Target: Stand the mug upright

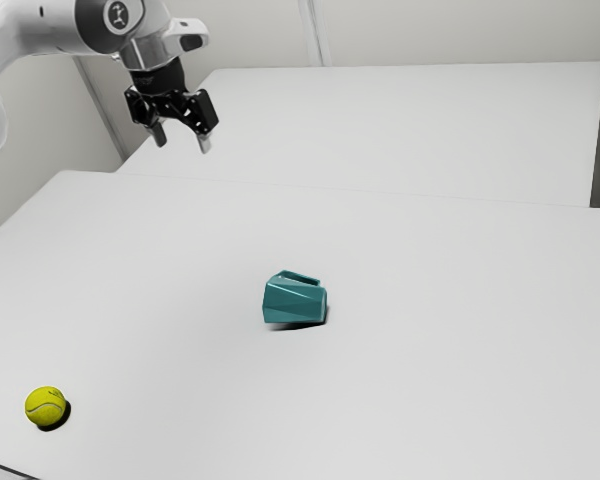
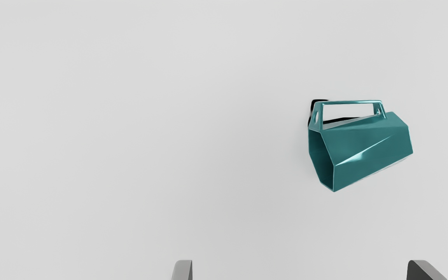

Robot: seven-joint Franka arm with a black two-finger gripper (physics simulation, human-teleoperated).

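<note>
1. The black two-finger gripper (image 1: 182, 144) hangs in the air at the end of the white-and-grey robot arm (image 1: 75, 25), pointing down. It is open: its two fingertips stand wide apart with nothing between them, which leaves room, I judge, to take a mug's body or handle.

2. The teal, faceted mug (image 1: 295, 303) lies on its side on the table, well apart from the gripper, lower and further toward the exterior view's right. Its open mouth (image 2: 321, 159) faces sideways, so it is not upright. It seems to rest on one of its flat facets, which probably keeps it from rolling.

3. The squared teal handle (image 2: 348, 102) juts out from the mug's side. Standing the mug up calls for a firm hold and a turn that brings the mouth to the top; a loose grip could let it slip or tip back.

4. The yellow-green tennis ball (image 1: 45, 406) sits well apart from the mug, toward the exterior view's left and nearer that camera. It appears to have no part in the job.

5. The table (image 1: 460, 400) is broad, plain and pale. Behind it are another white surface (image 1: 410, 130) and light grey walls (image 1: 250, 30).
</note>
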